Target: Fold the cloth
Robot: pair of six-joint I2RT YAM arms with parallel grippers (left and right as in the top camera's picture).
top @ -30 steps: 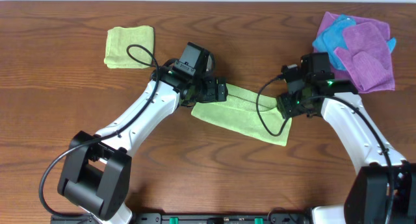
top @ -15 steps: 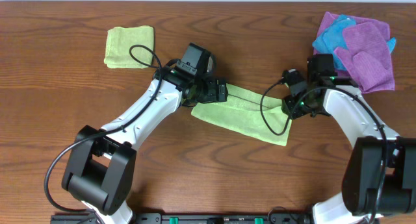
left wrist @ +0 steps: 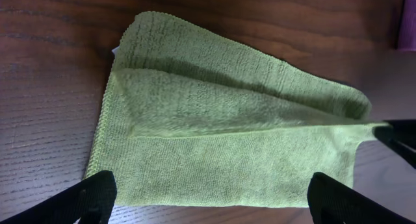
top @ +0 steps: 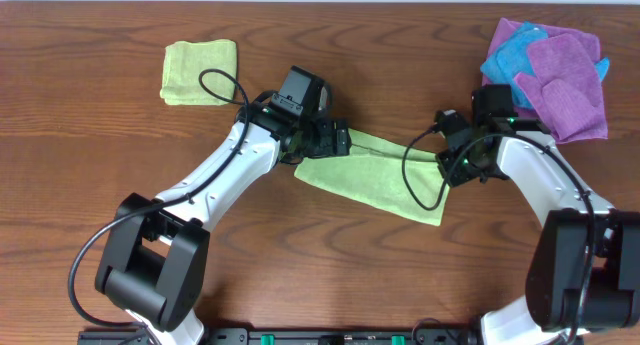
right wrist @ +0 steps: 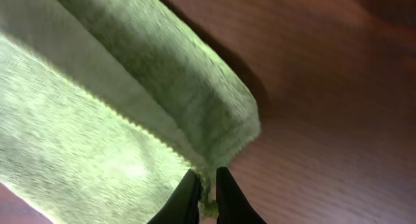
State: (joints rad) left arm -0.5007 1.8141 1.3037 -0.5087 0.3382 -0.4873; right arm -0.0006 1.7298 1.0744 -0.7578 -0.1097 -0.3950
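The yellow-green cloth lies folded in a long strip on the middle of the table. My left gripper is at its left end, open wide. In the left wrist view the cloth spreads flat between and ahead of the two black fingertips, and the gripper holds nothing. My right gripper is at the cloth's right end. In the right wrist view its fingers are pinched shut on a corner of the cloth's edge.
A paler green folded wad sits at the back left. A pile with a purple cloth and a blue cloth lies at the back right, close behind the right arm. Bare wooden table lies in front.
My right gripper has closed onto the cloth's right corner and moved slightly lower. The left arm and its open gripper have stayed put.
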